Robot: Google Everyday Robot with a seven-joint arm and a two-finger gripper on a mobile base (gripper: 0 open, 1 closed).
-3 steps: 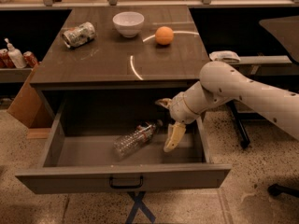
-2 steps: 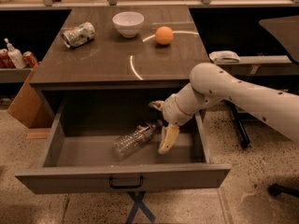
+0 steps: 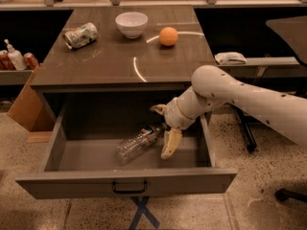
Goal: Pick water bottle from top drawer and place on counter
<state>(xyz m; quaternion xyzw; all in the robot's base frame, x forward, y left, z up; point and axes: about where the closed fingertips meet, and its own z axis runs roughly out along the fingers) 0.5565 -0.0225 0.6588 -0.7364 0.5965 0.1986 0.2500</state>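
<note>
Top drawer open; gripper inside, fingers spread wide at cap end of water bottle, lying flat.

Counter is super glossy, water bottle clear ribbed plastic, crushed can shiny metal, gripper down in the top drawer smooth cream plastic.

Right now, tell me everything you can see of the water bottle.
The water bottle is small, clear ribbed plastic, dark cap on. It lies on its side on the floor of the open top drawer, near the middle, base toward the front-left, cap toward the back-right. The gripper is at the cap end, fingers open on either side of the neck; whether they touch it cannot be told.
</note>
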